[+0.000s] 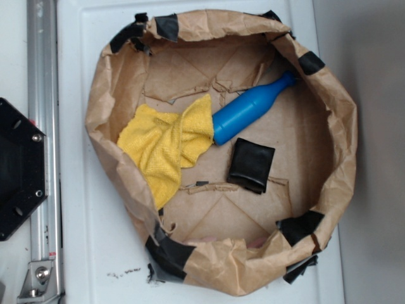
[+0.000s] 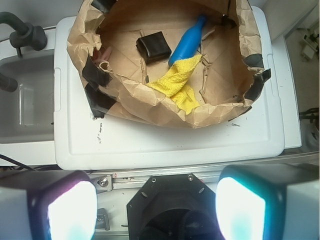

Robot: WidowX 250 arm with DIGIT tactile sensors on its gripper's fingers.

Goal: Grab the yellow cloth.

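Down at the bottom of the wrist view the gripper (image 2: 147,207) shows only as two blurred, glowing fingers (image 2: 70,210), set wide apart with nothing between them. It hangs high over the black robot base (image 2: 172,207) and the metal rail (image 2: 150,176), well back from the paper basket (image 2: 130,100); the exterior view shows no gripper at all.

Beyond the rail lies the white lid (image 2: 165,137) that carries the basket, a crumpled brown paper ring (image 1: 345,126) patched with black tape (image 1: 171,253). Inside the basket, the yellow cloth (image 1: 166,144) lies bunched and wrinkled against the wall nearest the robot base, one edge riding up that wall. A corner of the cloth touches the fat end of the blue bottle (image 1: 250,109), which lies on its side across the basket floor, neck pointing at the far wall. Just beside the bottle's fat end, apart from the cloth, sits the black square pouch (image 1: 252,164).
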